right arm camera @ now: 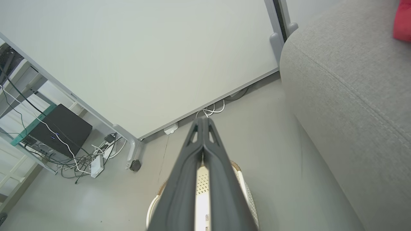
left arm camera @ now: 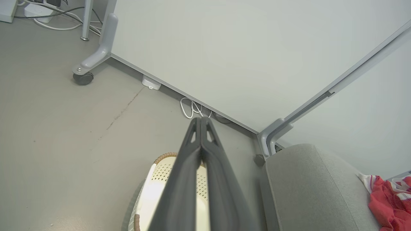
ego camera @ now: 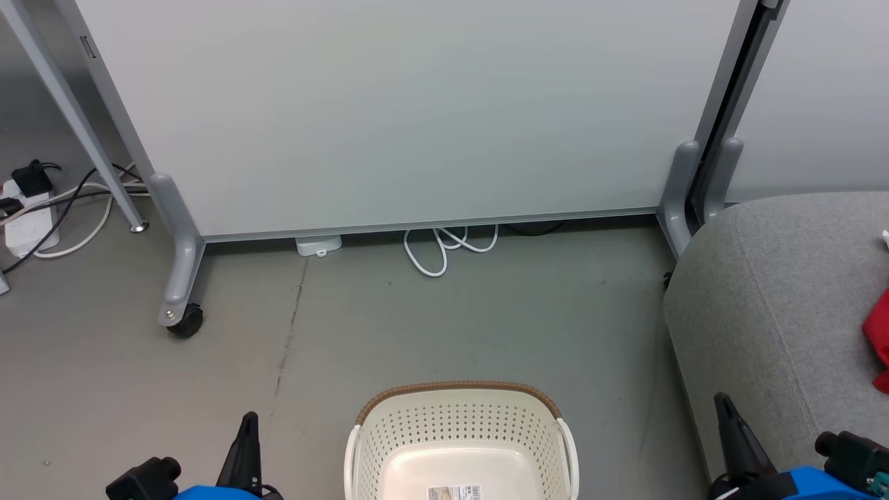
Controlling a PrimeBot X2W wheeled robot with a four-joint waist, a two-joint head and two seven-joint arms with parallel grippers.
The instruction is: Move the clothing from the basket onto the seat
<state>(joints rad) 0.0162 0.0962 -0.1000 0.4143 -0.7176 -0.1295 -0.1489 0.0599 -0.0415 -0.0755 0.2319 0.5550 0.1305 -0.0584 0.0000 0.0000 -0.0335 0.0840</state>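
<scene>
The cream basket (ego camera: 458, 430) with a brown rim stands on the floor at the bottom centre, its inside bare down to a barcode label. Red clothing (ego camera: 879, 340) with white trim lies on the grey seat (ego camera: 764, 298) at the right; the left wrist view has the clothing (left arm camera: 388, 202) at the seat's (left arm camera: 308, 186) far side. My left gripper (ego camera: 248, 425) is shut and empty, left of the basket. My right gripper (ego camera: 722, 406) is shut and empty, by the seat's front corner. Both wrist views look down past closed fingertips at the basket (left arm camera: 163, 166) (right arm camera: 240, 179).
A white wheeled partition panel (ego camera: 403, 111) stands behind the basket, with a caster (ego camera: 184, 321) at its left foot. White cable loops (ego camera: 448, 246) lie under it. A power strip and cords (ego camera: 31, 208) sit at the far left.
</scene>
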